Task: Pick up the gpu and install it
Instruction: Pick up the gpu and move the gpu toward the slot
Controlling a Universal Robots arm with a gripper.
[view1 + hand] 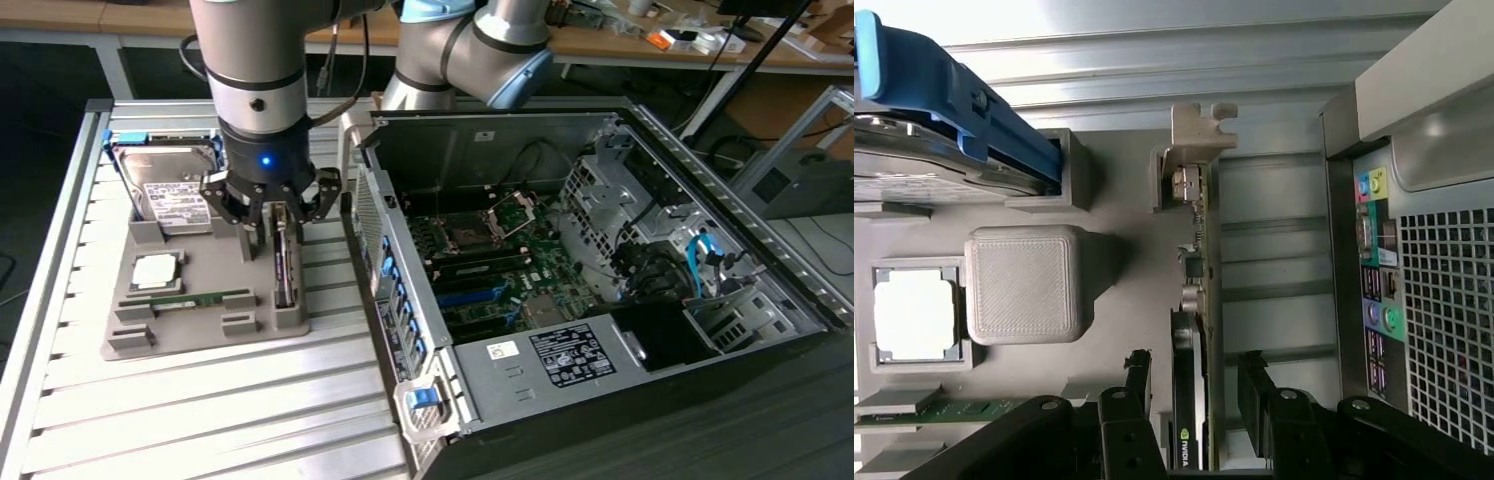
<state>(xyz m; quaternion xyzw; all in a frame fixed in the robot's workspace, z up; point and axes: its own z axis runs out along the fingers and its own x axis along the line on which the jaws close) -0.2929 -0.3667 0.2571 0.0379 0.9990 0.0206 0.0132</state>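
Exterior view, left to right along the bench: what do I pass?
Hard drive → gpu standing on edge, with the gripper over it and its jaws open on either side → computer case, lying open → motherboard → blue cable.

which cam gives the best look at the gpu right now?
Wrist view: the gpu stands on edge in the grey holder, bracket end clear, with the open gripper straddling it. The exterior view shows it as a thin dark strip below the gripper.
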